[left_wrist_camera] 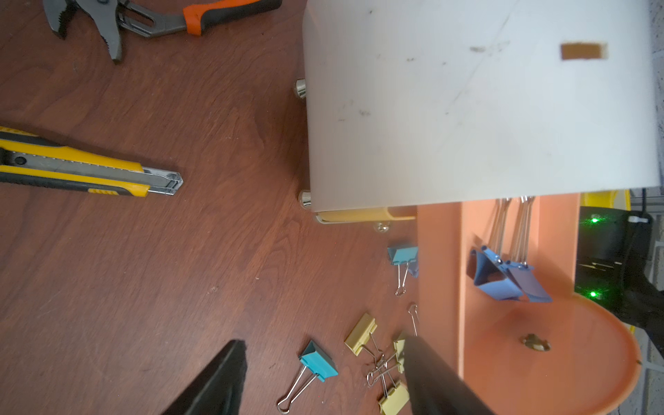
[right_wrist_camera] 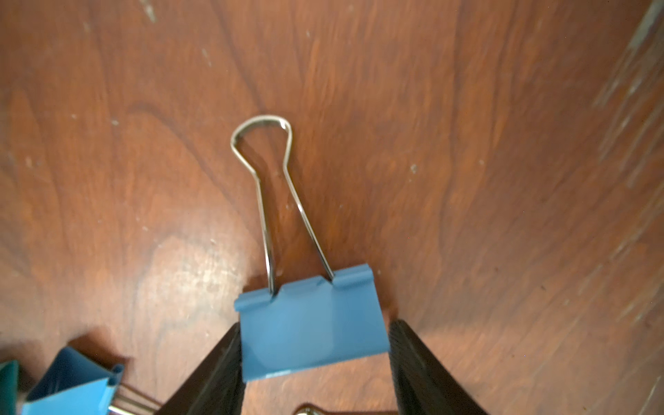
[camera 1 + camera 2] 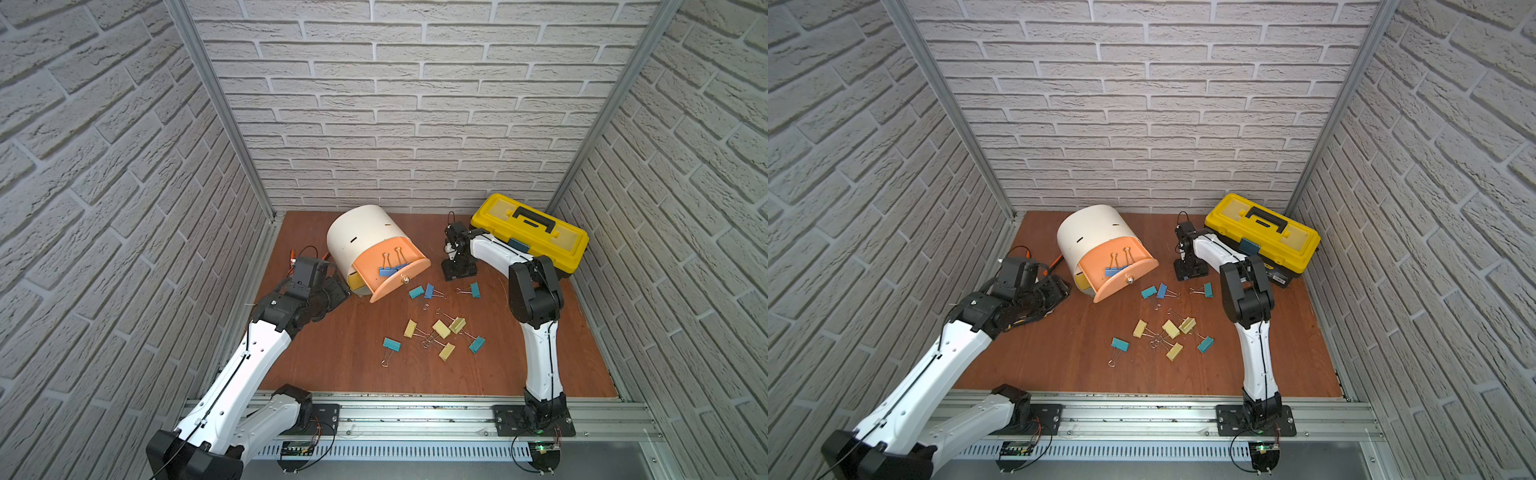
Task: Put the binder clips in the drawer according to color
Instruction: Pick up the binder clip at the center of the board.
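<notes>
You see a white cabinet (image 3: pixel 361 232) with its peach drawer (image 3: pixel 386 291) pulled out. Two blue clips (image 3: pixel 388 271) lie inside, the only ones sorted. The left gripper (image 1: pixel 323 341), on one side of the cabinet, gapes empty. The right gripper (image 2: pixel 315 325), on the other side, straddles a third blue clip (image 2: pixel 312 334) without clamping it. Four teal clips (image 3: pixel 392 344) and four yellow clips (image 3: pixel 441 328) lie loose in front of the cabinet. You are early in the job, I judge.
</notes>
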